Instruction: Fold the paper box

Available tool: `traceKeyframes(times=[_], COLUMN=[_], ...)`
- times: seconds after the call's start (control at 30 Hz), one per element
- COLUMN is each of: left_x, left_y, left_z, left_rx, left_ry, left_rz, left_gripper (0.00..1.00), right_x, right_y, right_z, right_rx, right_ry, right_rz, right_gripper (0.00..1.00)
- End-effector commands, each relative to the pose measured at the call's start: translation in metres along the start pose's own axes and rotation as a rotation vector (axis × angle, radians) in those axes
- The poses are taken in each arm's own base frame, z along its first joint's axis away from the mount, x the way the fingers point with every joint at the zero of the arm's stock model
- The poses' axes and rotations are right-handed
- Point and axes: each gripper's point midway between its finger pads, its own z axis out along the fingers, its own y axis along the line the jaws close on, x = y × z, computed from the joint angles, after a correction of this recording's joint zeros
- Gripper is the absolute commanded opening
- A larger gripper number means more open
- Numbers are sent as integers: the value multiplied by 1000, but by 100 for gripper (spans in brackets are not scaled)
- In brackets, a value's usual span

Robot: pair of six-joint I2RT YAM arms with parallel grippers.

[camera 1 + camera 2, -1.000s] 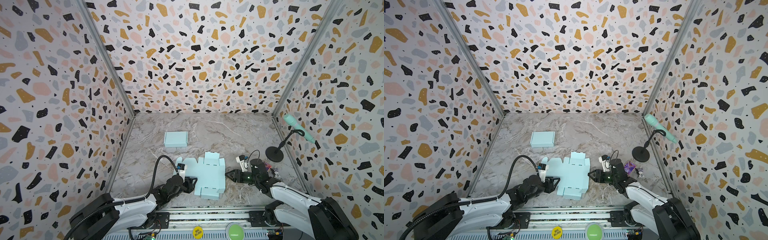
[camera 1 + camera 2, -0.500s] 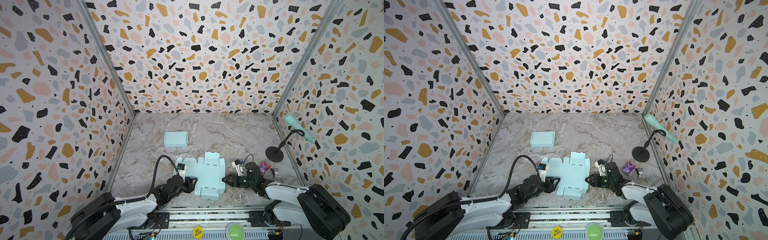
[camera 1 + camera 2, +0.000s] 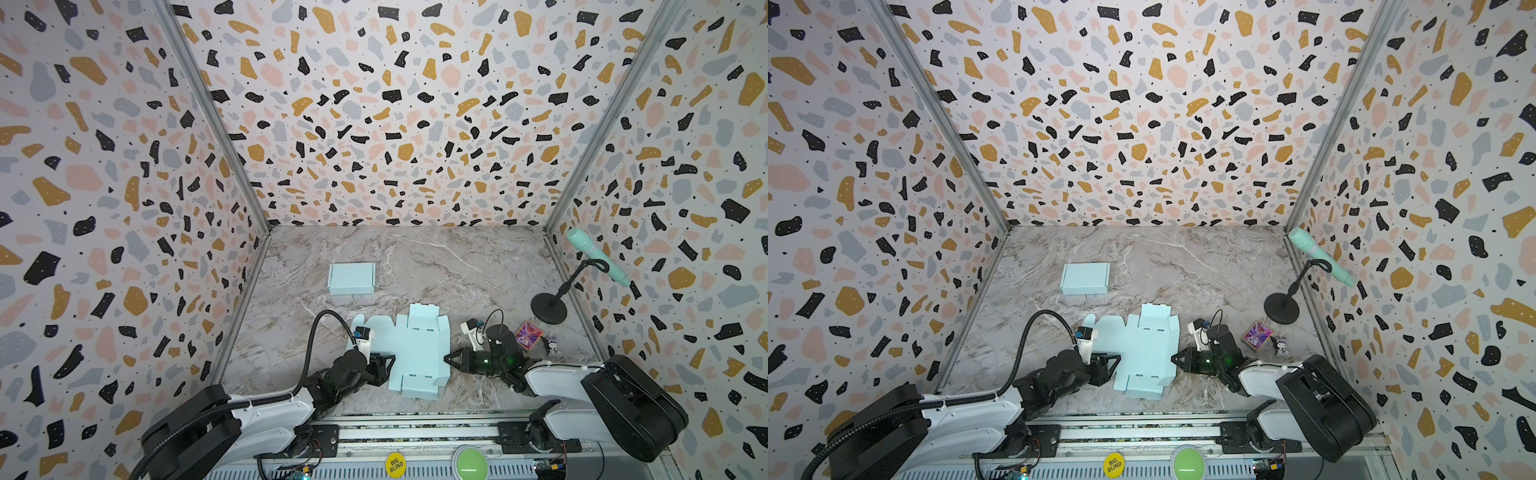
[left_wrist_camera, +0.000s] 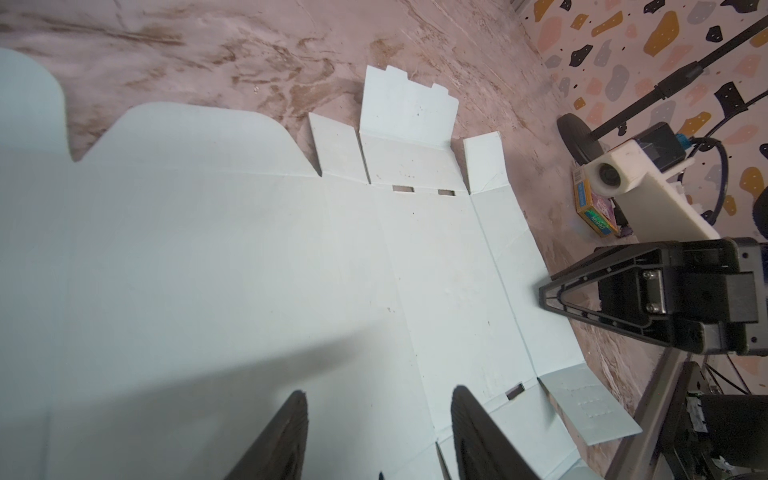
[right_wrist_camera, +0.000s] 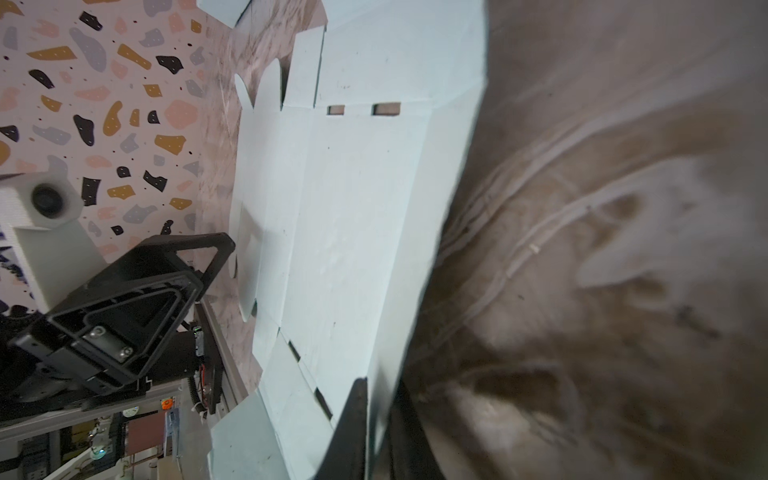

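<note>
The flat paper box lies open on the table near the front edge, at about 6 o'clock in both top views. None of its sides stand up yet, so the folding looks like it is just starting. The right tool is at the sheet's 3 o'clock edge. In the right wrist view its fingers are pinching that thin edge flap. The left tool is at the sheet's 8 o'clock side. Its fingers are spread apart just over the paper and hold nothing.

The next move is likely to lift the pinched flap up and over toward 9 o'clock along its crease. That calls for a slow, gentle turn, because thin card can slip out or bend in the wrong place. The left tool could press down so the sheet does not slide.

The walls are white with orange, pink, grey and black spots. The table looks like smooth brown-grey marble. A folded box of the same pale blue sits at 11 o'clock from the sheet, well apart. A mint-green microphone on a black stand is at 3 o'clock by the wall. Near it are a little colourful card box and a tiny toy figure.
</note>
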Motion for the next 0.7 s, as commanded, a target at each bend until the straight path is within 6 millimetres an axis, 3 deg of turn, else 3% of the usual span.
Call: traceKeyframes(times=[0.0,0.37,0.67], left_x=[-5,-4,-1], left_y=[-5,-4,-2], left_z=[-2,0,2], left_rx=[26,19,17], left_ry=[-29,-26,-23], left_rz=[-3,7,5], left_gripper=[57,57,57], right_x=[-14,-49,-51], right_y=[1,-22,-29], right_z=[1,-17,-7], right_rx=[52,233,228], right_ry=[-13,27,99], right_rz=[-76,-209,-234], right_gripper=[9,7,14])
